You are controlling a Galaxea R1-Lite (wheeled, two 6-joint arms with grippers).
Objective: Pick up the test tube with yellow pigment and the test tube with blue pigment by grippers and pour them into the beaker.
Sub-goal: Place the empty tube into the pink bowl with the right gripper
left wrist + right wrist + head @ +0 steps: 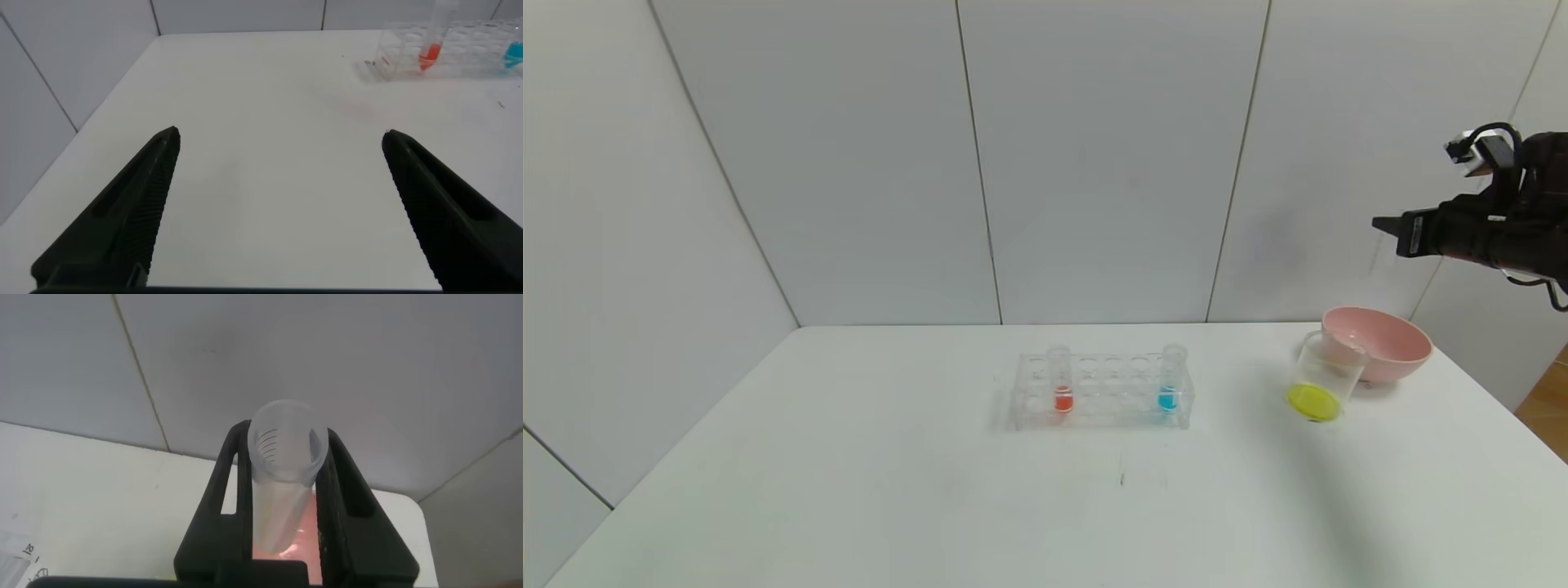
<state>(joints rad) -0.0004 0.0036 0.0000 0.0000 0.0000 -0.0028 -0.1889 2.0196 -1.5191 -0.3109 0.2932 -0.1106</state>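
Right gripper (pixel 282 478) is raised at the table's right edge, above the pink bowl (pixel 1380 343), clamped on an emptied test tube (pixel 282 482). Beaker (pixel 1327 376) beside the bowl holds yellow liquid. Blue tube (pixel 1170 384) stands in the rack (pixel 1103 392). Left gripper (pixel 278 212) hangs spread wide, holding nothing.

black right gripper (pixel 1390 226); ribbed tapering fingers (pixel 122 220); black cables

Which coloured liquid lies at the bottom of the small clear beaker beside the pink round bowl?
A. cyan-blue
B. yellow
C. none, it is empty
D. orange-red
B: the small clear beaker beside the pink round bowl holds a yellow layer at its bottom in the head view.
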